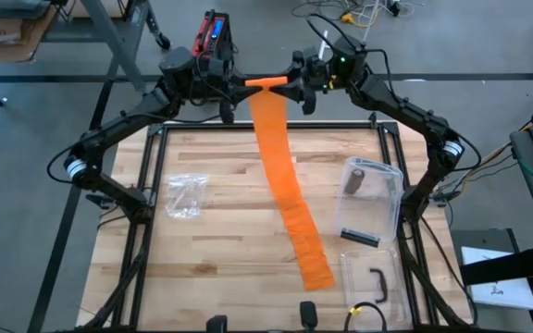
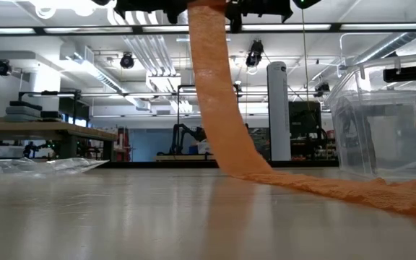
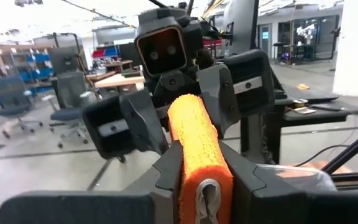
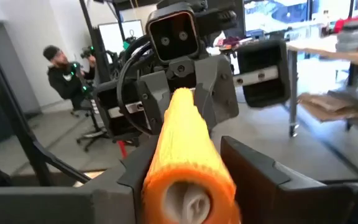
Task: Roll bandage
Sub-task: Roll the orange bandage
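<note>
An orange bandage is partly wound into a roll held level, high over the table's far edge, between my two grippers, which face each other. Its loose strip hangs down from the roll and trails across the wooden table toward the near right, its free end lying flat. My left gripper is shut on the roll's left end. My right gripper is open, its fingers standing on either side of the roll's right end, with a gap showing at one finger. My left gripper pinches the roll's left end between its two fingers. The fingers come level from the table's left and lie along the roll's length. The roll stays level and lifted clear, while the unrolled strip hangs slack below it with its lower part on the table.
A crumpled clear plastic bag lies at the table's left. At the right stand a clear plastic box holding small items and its lid. A red and black device sits beyond the far edge. A person is in the room.
</note>
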`<state>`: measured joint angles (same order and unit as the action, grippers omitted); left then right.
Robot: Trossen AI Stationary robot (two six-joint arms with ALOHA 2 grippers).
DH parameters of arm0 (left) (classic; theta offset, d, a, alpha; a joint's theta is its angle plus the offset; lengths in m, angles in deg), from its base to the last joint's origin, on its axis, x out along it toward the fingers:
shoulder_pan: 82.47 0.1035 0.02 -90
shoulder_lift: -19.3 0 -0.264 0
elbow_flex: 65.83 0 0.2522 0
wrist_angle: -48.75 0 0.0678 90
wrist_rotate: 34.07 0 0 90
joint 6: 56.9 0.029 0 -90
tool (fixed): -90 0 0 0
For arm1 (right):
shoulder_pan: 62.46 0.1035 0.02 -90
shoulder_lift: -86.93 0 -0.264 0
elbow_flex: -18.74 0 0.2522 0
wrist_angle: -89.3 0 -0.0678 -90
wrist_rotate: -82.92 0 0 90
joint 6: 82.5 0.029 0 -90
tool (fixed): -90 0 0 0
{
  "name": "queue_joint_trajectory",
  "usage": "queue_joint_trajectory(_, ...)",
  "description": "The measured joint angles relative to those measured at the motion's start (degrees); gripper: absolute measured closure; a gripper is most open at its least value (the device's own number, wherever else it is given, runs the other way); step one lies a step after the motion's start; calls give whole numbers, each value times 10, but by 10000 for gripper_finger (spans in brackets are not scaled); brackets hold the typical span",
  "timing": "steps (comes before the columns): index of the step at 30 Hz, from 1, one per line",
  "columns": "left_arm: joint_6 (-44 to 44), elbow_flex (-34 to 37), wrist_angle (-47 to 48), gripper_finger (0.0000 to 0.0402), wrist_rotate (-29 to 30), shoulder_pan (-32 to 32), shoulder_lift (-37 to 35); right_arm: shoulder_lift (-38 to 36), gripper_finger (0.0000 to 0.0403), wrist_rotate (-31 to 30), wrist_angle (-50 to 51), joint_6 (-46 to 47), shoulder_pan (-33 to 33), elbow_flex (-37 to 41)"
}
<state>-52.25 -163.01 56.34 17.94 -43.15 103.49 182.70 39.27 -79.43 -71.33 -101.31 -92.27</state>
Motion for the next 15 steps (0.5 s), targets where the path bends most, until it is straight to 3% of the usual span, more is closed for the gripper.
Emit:
queue_joint_trajectory(6, 53, 0, -1, 341, 32, 0, -4, 0, 238, 1, 9, 63, -2, 0)
queue_joint_trajectory(15, 118, 0, 14, 341, 55, 1, -5, 0, 129, 3, 12, 125, -2, 0)
